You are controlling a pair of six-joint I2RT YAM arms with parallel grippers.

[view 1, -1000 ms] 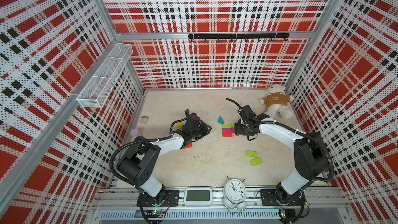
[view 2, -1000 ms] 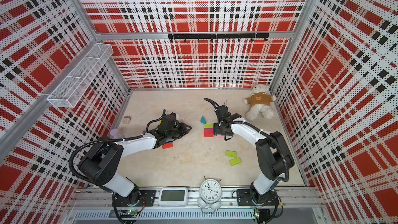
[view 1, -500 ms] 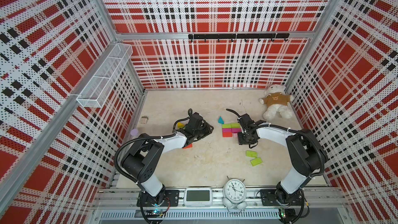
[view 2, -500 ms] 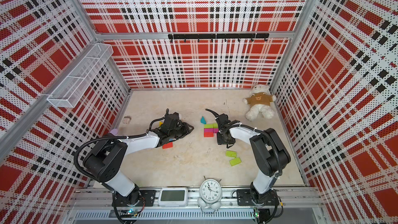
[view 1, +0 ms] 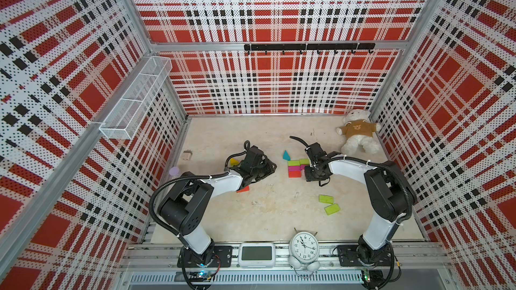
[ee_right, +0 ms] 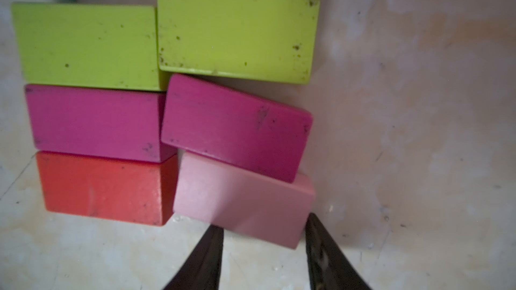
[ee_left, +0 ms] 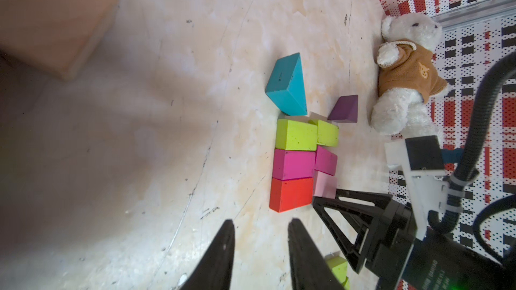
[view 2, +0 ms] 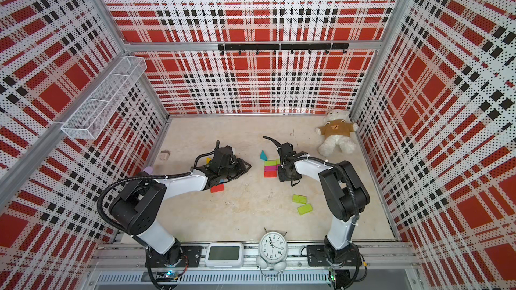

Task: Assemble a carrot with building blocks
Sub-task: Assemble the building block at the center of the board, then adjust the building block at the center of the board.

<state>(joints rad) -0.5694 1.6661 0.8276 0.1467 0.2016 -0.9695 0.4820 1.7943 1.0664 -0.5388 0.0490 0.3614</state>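
Six flat building blocks (ee_right: 167, 101) are laid touching in two columns at mid-table: lime green, magenta, then red beside pink. The right gripper (ee_right: 264, 235) is set at the pink block (ee_right: 243, 199), its jaws parted at the block's corners without a grip. At nine o'clock of the stack, the left gripper (ee_left: 259, 246) is seen narrowly parted and empty.

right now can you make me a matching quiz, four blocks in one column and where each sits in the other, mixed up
Blocks:
1. teal triangle
2. pink block
3. red block
4. purple triangle

Places:
A. beside the stuffed bear
B. at the right gripper fingertips
C. below a magenta block, left column
D. touching the lime green row's end

Pairs: 1-D, 2-B, 3-C, 4-A
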